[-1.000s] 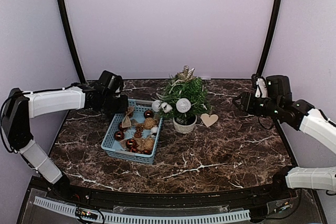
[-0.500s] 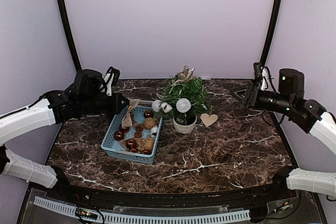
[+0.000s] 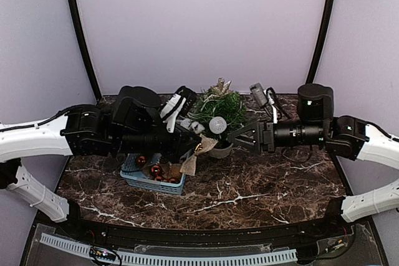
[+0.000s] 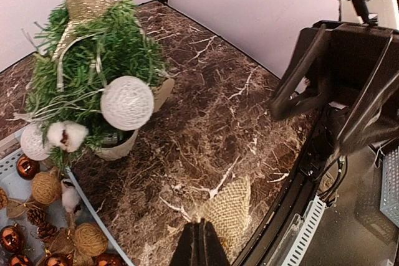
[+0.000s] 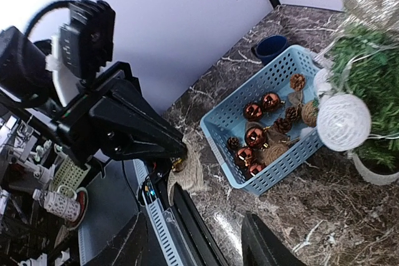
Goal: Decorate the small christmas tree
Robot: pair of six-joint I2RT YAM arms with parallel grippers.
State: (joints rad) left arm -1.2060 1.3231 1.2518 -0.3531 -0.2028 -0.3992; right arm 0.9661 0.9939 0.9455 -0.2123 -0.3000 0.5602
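- Jaws of the left gripper (image 4: 199,235) were pressed together on a tan burlap bow ornament (image 4: 228,209), which hung at the fingertips.
- Jaws of the right gripper (image 3: 240,136) stood apart, and we saw nothing between them.
- We found the small christmas tree (image 3: 218,107) upright in its round white pot (image 3: 221,150) at the far middle of the dark marble-patterned table (image 3: 280,179), a gripper near on either side.
- Just left of the tree sat a light-blue perforated plastic basket (image 3: 151,183) holding shiny brown baubles (image 3: 155,170).
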